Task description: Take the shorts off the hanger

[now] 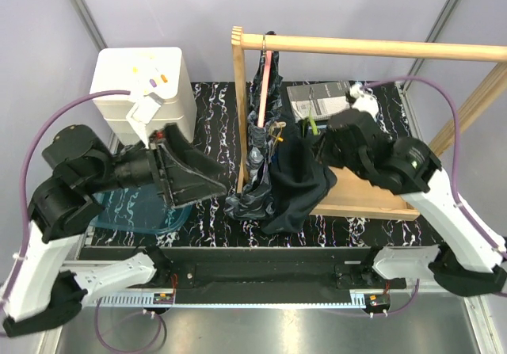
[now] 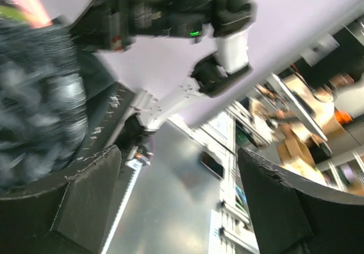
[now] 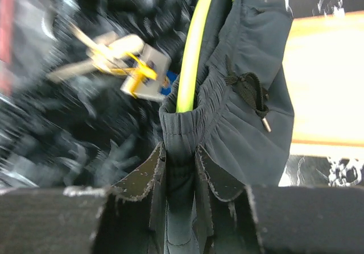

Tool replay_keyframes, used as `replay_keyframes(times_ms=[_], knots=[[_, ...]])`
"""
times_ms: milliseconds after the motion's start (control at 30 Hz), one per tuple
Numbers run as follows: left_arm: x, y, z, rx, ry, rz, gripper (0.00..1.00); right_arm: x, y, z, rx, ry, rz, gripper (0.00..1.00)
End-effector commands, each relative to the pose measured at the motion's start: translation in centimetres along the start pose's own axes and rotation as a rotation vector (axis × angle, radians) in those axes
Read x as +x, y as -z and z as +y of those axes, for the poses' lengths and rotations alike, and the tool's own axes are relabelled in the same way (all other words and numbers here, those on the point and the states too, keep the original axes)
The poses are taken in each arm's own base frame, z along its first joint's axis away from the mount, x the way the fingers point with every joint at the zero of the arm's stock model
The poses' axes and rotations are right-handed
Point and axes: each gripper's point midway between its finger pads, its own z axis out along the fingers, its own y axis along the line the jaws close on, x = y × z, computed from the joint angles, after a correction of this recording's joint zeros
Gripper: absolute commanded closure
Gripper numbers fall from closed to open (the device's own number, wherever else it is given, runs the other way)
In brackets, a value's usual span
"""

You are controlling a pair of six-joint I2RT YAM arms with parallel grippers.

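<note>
Shorts point(image 1: 297, 184) hang over black marbled tabletop point(image 1: 210, 116); right gripper point(image 3: 181, 163) clamps them, left gripper point(image 2: 179, 203) wide; lavender walls point(image 1: 158, 5).

A white box point(image 1: 141, 77), possibly an appliance, stands left of the wooden rack point(image 1: 372, 47).

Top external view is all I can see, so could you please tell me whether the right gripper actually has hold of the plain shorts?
Observer: Yes. The right wrist view shows the right gripper pinched on the waistband of the plain shorts.
Operator: Thank you. Is a hanger inside that waistband?
Observer: Yes, a yellow-green hanger rises out of the waistband just above the pinch.
Operator: And is anything between the left fingers?
Observer: No. In the left wrist view the left gripper is wide open with nothing between its fingers.
</note>
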Motion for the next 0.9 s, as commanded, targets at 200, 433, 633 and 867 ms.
replay_keyframes(times_ms=[200,433,633,867], knots=[[0.1,-11.8,-6.0,-0.009,-0.176,0.015,0.19,0.6,2.2,-1.5,-0.111,-0.252,-0.063,1.00],[2.8,-16.3,-3.2,-0.238,-0.356,0.061,0.22,-0.3,4.9,-3.9,-0.042,-0.469,-0.078,1.00],[5.2,-19.0,0.9,-0.403,-0.388,0.086,0.29,-0.5,6.7,-4.6,-0.050,-0.617,-0.066,1.00],[6.6,-21.2,3.1,-0.492,-0.425,0.097,0.30,0.3,7.4,-4.1,-0.068,-0.660,0.003,1.00]])
